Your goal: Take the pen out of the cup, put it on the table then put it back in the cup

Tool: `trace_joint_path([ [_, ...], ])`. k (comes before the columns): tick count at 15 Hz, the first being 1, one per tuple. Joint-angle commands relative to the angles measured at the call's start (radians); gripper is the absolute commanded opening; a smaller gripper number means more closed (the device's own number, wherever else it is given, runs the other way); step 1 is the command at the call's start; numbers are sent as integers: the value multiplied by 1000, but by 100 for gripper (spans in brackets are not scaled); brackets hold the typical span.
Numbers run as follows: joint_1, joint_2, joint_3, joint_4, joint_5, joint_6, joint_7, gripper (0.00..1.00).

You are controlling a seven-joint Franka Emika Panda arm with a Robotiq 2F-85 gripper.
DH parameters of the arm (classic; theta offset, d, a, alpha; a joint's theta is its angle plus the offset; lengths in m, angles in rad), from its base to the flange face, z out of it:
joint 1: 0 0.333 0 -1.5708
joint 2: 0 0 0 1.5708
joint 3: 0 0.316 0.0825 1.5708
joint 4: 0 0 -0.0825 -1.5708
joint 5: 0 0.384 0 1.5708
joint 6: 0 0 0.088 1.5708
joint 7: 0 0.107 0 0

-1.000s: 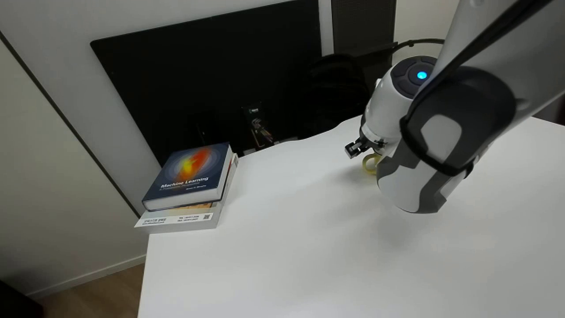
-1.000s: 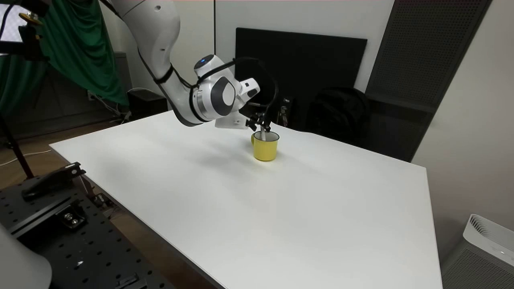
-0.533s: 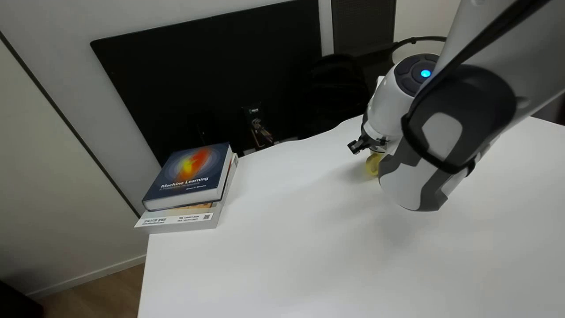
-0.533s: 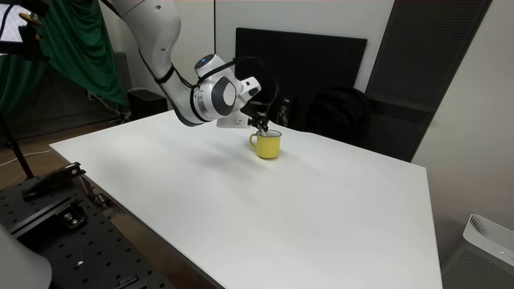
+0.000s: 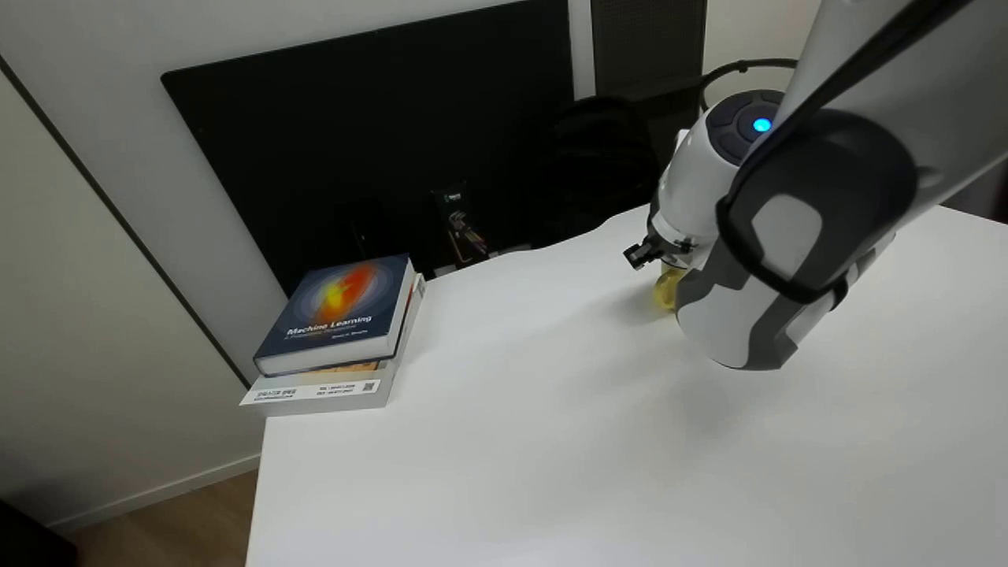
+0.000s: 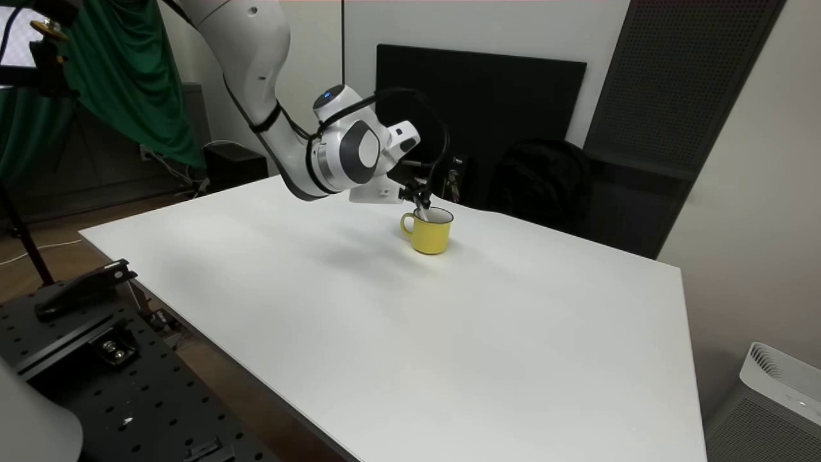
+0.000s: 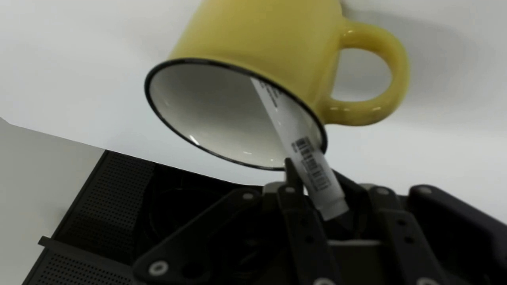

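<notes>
The yellow cup (image 6: 431, 235) stands on the white table (image 6: 513, 346), its handle towards the arm's side. In the wrist view the cup (image 7: 261, 35) shows its pale inside and dark rim. The pen (image 7: 291, 132), whitish with a printed barcode and a pale end, leans out over the rim near the handle; its lower part is inside the cup. My gripper (image 7: 311, 168) is shut on the pen's upper part, one finger on each side. In an exterior view the arm hides part of the cup (image 5: 667, 290), and the gripper (image 6: 417, 196) sits just above the rim.
Two stacked books (image 5: 339, 323) lie at a corner of the table. Behind the table are a black panel (image 6: 474, 96) and a dark backpack (image 6: 545, 186). The table's back edge runs close behind the cup.
My gripper has closed on the pen. The pen leans more, and the cup has shifted slightly right and back in an exterior view, with more of its handle showing. The arm has risen slightly.
</notes>
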Motion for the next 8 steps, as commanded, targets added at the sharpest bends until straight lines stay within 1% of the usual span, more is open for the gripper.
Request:
trace_joint_path([
  [1, 71, -25, -70, -87, 113, 23, -18, 2],
  [2, 68, -30, -82, -70, 124, 17, -14, 0],
  [3, 69, -29, -97, -55, 137, 15, -11, 2],
  [5, 71, -33, -124, -27, 165, 8, -7, 2],
  [6, 82, -30, -152, -15, 149, 3, 31, 2],
  [8, 85, -37, -184, 9, 150, -17, 39, 2],
])
